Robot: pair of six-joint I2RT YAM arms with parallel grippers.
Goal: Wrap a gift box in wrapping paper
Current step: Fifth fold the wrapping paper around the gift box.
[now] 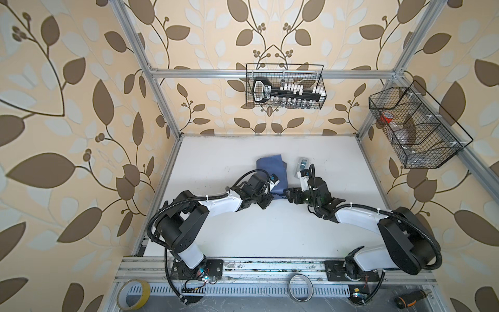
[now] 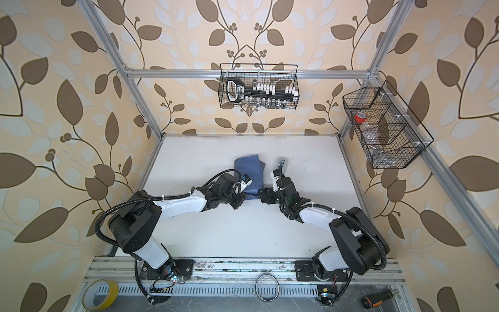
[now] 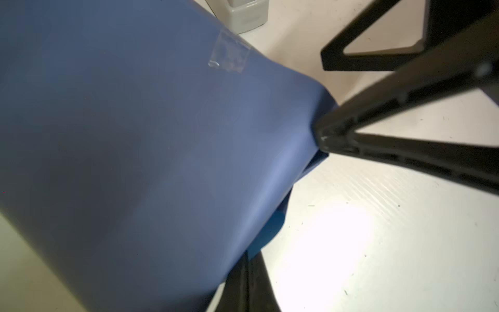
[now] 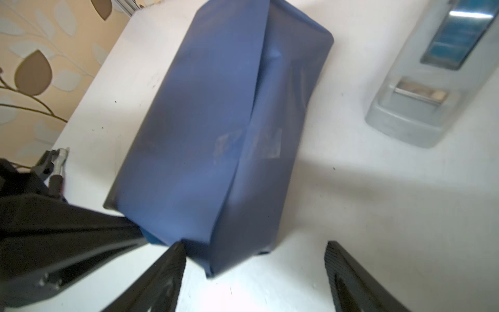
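The wrapping paper (image 1: 270, 168) (image 2: 248, 167), slate blue side out, is folded into a parcel on the white table. The gift box is hidden inside it. A strip of clear tape (image 4: 248, 146) (image 3: 229, 56) holds the seam along the top. At the parcel's near end, my left gripper (image 3: 247, 270) (image 1: 267, 201) is shut on a light blue flap of the wrapping paper (image 3: 266, 237). Beside it my right gripper (image 4: 255, 251) (image 1: 288, 194) is open. One of its fingers (image 4: 172, 259) touches the parcel's near end, and the other stands clear on bare table.
A grey tape dispenser (image 1: 302, 166) (image 4: 432, 81) lies just right of the parcel. Wire baskets hang on the back frame (image 1: 285, 86) and the right frame (image 1: 413, 127). A yellow tape roll (image 1: 133, 294), a clear ring (image 1: 300, 286) and a screwdriver (image 1: 410, 298) lie by the front rail.
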